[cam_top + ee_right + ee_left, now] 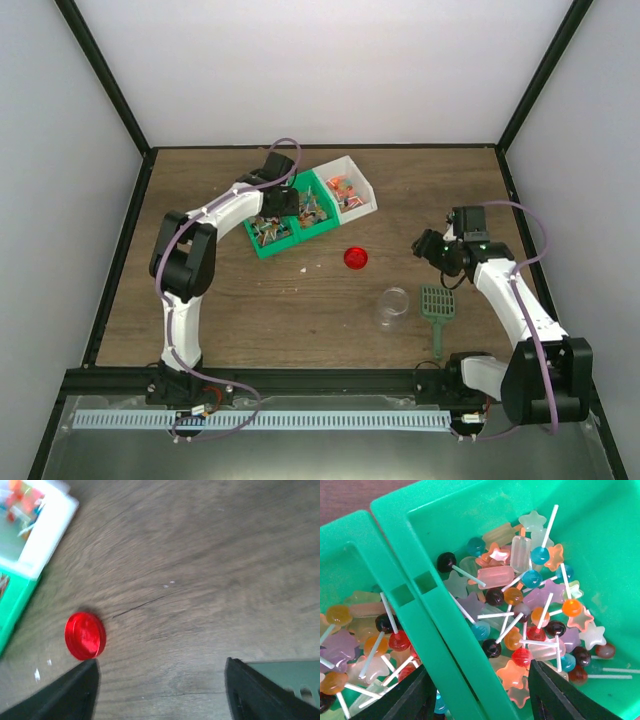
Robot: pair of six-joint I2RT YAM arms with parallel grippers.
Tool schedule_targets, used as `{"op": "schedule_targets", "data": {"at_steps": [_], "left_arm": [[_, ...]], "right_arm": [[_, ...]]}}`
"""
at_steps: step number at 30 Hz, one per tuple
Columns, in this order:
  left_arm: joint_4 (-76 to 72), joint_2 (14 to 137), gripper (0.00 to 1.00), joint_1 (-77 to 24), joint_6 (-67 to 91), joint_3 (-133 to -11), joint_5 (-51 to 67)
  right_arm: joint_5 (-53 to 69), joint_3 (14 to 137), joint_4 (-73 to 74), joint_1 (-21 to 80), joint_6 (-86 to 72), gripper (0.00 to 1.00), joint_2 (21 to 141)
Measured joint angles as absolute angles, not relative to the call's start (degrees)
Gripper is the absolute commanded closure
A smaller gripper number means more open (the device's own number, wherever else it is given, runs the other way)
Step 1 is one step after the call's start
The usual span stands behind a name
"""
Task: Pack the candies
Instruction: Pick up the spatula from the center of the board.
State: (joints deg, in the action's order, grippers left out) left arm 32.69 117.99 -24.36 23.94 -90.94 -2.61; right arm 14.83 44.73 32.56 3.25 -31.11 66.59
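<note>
Candies fill the green bins and a white bin by the far edge of the table, near its middle. Our left gripper hangs over them, partly open and empty, with a bin wall between its fingers. We think it should slide over into one bin, then pinch across one stick. Our right gripper is open and empty too, nearer the table's right edge. Lollipop sticks point every way, so no one line fits them all.
</note>
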Motion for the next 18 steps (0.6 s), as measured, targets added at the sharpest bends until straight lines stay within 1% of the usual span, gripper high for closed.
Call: {"op": "schedule_targets", "data": {"at_steps": [2, 4, 5, 6, 10, 11, 15, 18], "left_arm": [[32.8, 118.1, 0.37, -24.4, 21.6, -91.3, -2.2], [32.7, 118.1, 0.33, -24.4, 20.3, -91.5, -1.7], [32.6, 118.1, 0.27, -24.4, 19.7, -91.5, -1.3], [32.6, 118.1, 0.19, -24.4, 19.4, -91.5, -1.0], [32.6, 118.1, 0.02, -24.4, 18.5, -91.5, 1.1], [32.6, 118.1, 0.0, -24.4, 18.4, -91.5, 1.7], [32.5, 117.1, 0.0, -24.4, 18.8, -91.1, 3.8], [31.9, 115.0, 0.0, -24.4, 19.2, -90.1, 5.3]], "right_arm": [[12.0, 45.1, 34.2, 3.2, -32.5, 0.01, 66.8], [8.7, 45.8, 36.2, 3.2, -33.7, 0.0, 66.9], [7.3, 46.3, 37.2, 3.2, -34.2, 0.0, 67.0], [5.6, 46.9, 38.4, 3.2, -34.7, 0.0, 67.1], [1.3, 48.6, 41.7, 2.8, -36.3, 0.0, 67.9], [0.8, 48.6, 42.5, 2.7, -36.9, 0.0, 68.4], [-0.3, 48.3, 46.0, 2.6, -39.2, 0.0, 69.5], [-0.7, 46.6, 47.2, 2.5, -40.5, 0.0, 67.9]]}}
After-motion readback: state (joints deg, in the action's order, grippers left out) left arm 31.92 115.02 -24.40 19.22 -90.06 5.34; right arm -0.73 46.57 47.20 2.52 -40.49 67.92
